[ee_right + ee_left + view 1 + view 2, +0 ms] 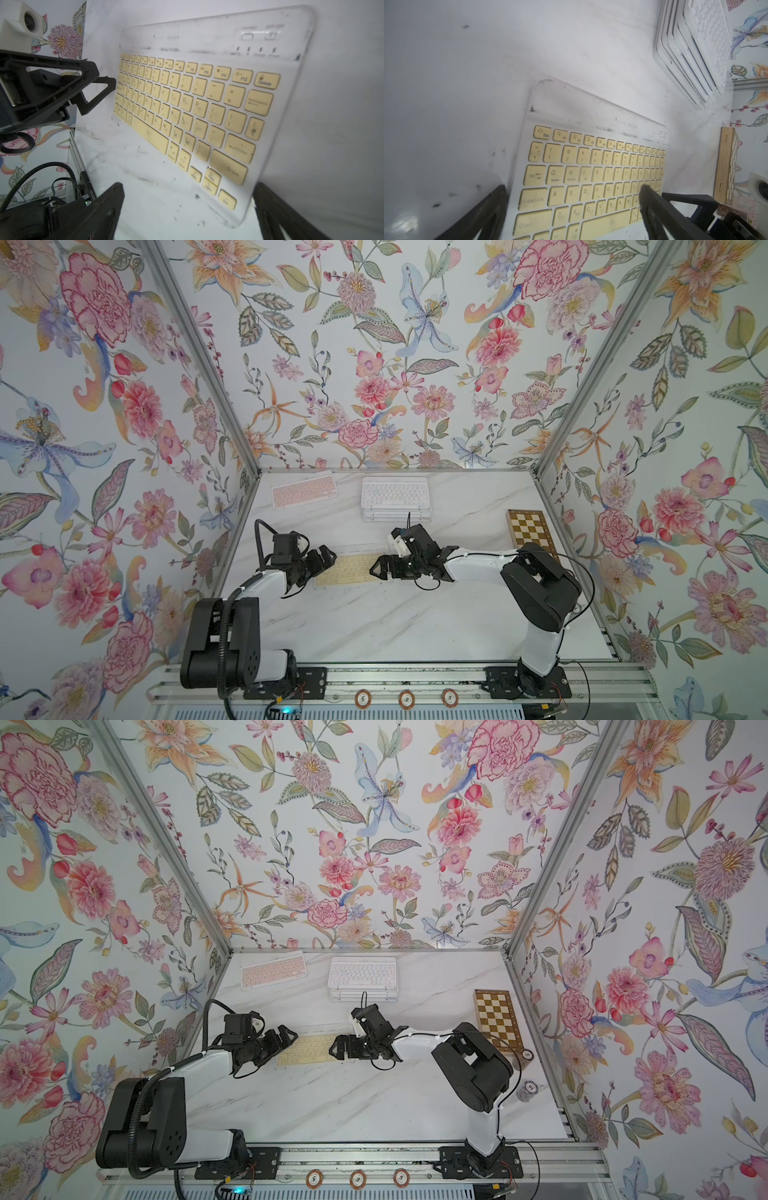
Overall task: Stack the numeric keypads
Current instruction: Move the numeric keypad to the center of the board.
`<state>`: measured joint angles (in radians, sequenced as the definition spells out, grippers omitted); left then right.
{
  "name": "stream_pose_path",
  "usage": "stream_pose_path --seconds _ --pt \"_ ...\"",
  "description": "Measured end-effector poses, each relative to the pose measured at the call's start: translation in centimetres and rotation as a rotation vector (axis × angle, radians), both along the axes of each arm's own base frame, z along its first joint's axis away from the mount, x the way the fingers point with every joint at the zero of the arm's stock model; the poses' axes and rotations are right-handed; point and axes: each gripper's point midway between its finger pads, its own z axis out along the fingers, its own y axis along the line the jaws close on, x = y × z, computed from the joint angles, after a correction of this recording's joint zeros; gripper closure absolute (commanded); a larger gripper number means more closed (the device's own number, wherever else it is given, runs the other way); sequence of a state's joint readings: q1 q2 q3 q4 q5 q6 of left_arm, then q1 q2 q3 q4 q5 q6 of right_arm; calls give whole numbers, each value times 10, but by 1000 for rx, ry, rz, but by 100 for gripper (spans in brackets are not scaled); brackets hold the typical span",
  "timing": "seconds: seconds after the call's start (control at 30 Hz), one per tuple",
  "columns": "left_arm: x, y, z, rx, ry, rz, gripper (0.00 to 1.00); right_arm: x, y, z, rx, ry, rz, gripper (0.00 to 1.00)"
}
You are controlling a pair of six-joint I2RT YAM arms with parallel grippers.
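A yellow-keyed keypad (349, 570) (307, 1050) lies flat mid-table between my two grippers. At its left end, my left gripper (322, 562) (573, 187) is open; one finger is beside the frame and the other over the yellow keys (591, 176). My right gripper (380, 568) (188, 185) is open at the right end, its fingers straddling a corner of that keypad (197, 104). A stack of white keypads (395, 495) (362, 974) (691, 52) stands at the back centre. A pink-keyed keypad (303, 490) (272, 972) lies alone at the back left.
A brown-and-cream chessboard (530, 533) (496, 1021) lies along the right wall. Two stacks of poker chips (527, 1054) sit near its front end. Three more chips (363, 698) rest on the front rail. Floral walls close in three sides of the marble table (374, 626).
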<state>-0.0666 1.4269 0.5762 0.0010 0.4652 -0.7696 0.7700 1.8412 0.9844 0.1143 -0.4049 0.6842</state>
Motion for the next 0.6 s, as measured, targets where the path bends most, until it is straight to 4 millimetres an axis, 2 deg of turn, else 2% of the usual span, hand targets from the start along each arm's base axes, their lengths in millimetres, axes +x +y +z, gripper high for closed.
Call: stream_pose_path --seconds 0.2,0.3,0.4,0.5,0.6 --pt "33 -66 2 -26 -41 -111 0 39 -60 1 49 32 -169 1" --pt "43 -96 4 -53 -41 -157 1 48 -96 3 71 52 -245 1" --pt "48 -114 5 -80 -32 -188 1 49 -132 7 85 69 -319 1" --pt "57 -121 5 -91 -29 -192 1 64 -167 18 114 58 -393 1" --pt "67 -127 6 -92 -32 -196 1 77 -186 15 142 75 -429 1"
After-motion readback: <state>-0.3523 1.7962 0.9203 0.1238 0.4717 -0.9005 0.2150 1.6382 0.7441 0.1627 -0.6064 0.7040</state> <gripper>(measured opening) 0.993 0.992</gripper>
